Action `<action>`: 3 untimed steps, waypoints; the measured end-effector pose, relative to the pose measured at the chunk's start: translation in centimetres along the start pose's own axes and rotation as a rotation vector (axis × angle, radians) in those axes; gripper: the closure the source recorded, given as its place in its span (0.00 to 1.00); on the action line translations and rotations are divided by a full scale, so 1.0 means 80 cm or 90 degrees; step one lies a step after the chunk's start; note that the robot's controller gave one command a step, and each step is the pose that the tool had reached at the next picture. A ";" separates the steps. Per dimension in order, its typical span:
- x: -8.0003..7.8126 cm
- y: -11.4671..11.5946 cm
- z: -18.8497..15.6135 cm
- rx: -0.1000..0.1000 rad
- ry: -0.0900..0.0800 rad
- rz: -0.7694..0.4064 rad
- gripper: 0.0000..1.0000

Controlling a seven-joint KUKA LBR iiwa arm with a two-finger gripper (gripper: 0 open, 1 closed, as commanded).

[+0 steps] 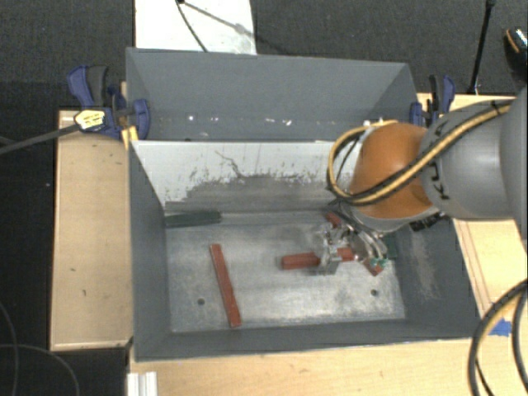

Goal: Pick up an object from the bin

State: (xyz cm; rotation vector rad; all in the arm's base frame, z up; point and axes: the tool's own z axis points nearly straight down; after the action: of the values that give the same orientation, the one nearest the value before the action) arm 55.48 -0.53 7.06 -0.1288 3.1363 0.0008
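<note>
My gripper (pixel 332 252) hangs low over the right middle of the bin floor, under the orange wrist cover. A short red-brown block (pixel 298 261) lies flat on the floor, and its right end reaches the gripper's metal tip. A bit of the same red (pixel 347 256) shows just right of the tip. Touch or grip between them cannot be made out. A long red-brown stick (pixel 224 285) lies at an angle on the left part of the floor, well away from the gripper.
A dark grey-green bar (pixel 192 218) rests along the foot of the back wall at the left. The arm and its cables cover the bin's right rear corner. Bare floor lies between the stick and the block.
</note>
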 end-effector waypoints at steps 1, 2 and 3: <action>0.078 -0.074 -0.004 0.001 0.005 -0.004 1.00; 0.081 -0.076 -0.160 0.002 -0.004 0.003 1.00; 0.089 -0.042 -0.199 0.000 -0.002 0.018 1.00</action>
State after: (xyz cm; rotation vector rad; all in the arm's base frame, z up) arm 48.60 -4.46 22.93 -0.0839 3.1341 0.0012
